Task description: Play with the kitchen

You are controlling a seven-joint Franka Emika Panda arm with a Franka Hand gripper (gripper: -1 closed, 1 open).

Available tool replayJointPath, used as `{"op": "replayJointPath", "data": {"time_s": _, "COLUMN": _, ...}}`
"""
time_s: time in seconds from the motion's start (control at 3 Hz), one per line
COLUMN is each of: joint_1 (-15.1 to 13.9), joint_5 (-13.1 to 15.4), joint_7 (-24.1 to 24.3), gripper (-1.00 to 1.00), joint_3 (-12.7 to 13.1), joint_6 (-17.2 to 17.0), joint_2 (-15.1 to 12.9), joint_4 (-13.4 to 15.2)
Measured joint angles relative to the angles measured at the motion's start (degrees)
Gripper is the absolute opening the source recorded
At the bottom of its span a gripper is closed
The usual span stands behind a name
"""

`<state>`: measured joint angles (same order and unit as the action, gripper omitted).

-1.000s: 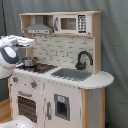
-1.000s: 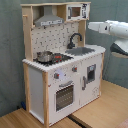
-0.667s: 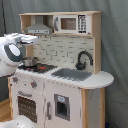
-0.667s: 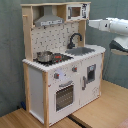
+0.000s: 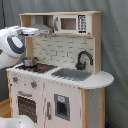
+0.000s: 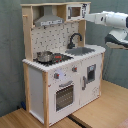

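In the second exterior view the kitchen [image 6: 35,90] stands on the wood floor, filling the middle of the frame. Its oven door [image 6: 64,95] is nearest and looks closed. Behind it on the stove sits the small metal pot [image 6: 44,56]. The grey sink [image 6: 82,50] and black faucet [image 6: 75,39] lie toward 3 o'clock of the pot, and none of these has shifted in the last second.

The change is farther back. The arm [image 6: 114,20] has lifted only a little, from already up near the upper cabinet. The gripper [image 6: 89,18] now sits at 2 o'clock from the pot, out in front of the microwave cabinet [image 6: 75,11]. It is clear of the end wall.

In the first exterior view the gripper [image 5: 27,31] appears at 9 o'clock of the hood [image 5: 41,24], in front of the post there. Whether the jaws are wide or narrow I cannot tell, but they are holding nothing.

My reading is that the play is turned to the upper cabinet, with nothing yet opened or moved there.
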<state>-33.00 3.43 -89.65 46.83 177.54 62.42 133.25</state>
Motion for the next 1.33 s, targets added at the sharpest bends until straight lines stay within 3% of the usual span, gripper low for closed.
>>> {"op": "replayJointPath", "data": {"time_s": 0.33, "joint_1": -2.74, "joint_5": 0.01, "joint_7": -0.66, "gripper": 1.0, "joint_3": 1.76, "joint_6": 0.58, "joint_2": -4.23, "joint_4": -2.85}}
{"op": "replayJointPath", "data": {"time_s": 0.67, "joint_1": -5.9, "joint_5": 0.01, "joint_7": -0.89, "gripper": 1.0, "joint_3": 3.58, "joint_6": 3.38, "joint_2": -7.66, "joint_4": -3.74}}
{"op": "replayJointPath", "data": {"time_s": 1.33, "joint_1": -14.68, "joint_5": 0.02, "joint_7": -2.92, "gripper": 1.0, "joint_3": 6.73, "joint_6": 9.13, "joint_2": -11.92, "joint_4": -4.59}}
